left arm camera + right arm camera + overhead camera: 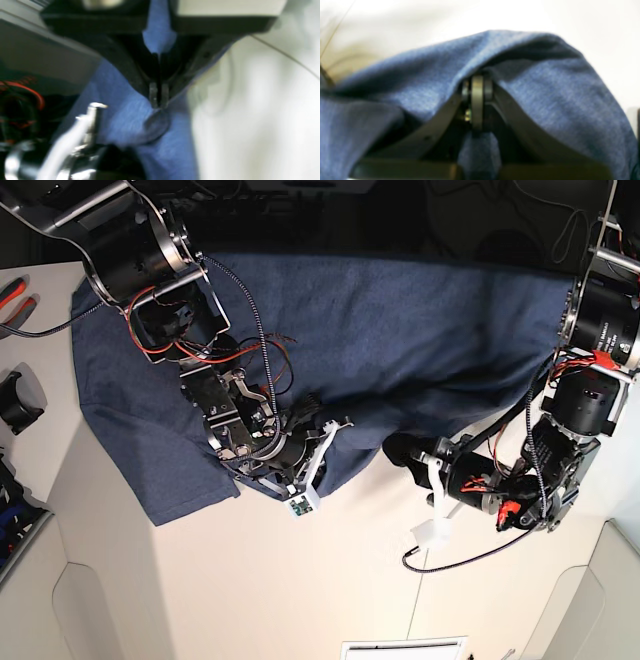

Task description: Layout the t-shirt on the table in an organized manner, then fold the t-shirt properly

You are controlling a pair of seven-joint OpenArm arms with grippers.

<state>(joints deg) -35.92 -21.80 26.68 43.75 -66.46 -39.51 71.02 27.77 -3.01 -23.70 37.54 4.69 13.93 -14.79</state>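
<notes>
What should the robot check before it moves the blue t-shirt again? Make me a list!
1. Left gripper pinching the t-shirt: ok, jaws shut on fabric.
2. Right gripper pinching the shirt: ok, cloth drapes over its shut jaws.
3. Shirt spread flat on the table: not ok, near edge bunched between the arms.
4. Lettering side up or down: cannot tell.
5. Sleeves laid out: cannot tell, arms cover them.

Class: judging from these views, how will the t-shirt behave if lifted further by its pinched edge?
The t-shirt will probably sag limply: it already drapes in soft folds over the right gripper. It likely won't slip, since fabric is pinched between shut fingers.
</notes>
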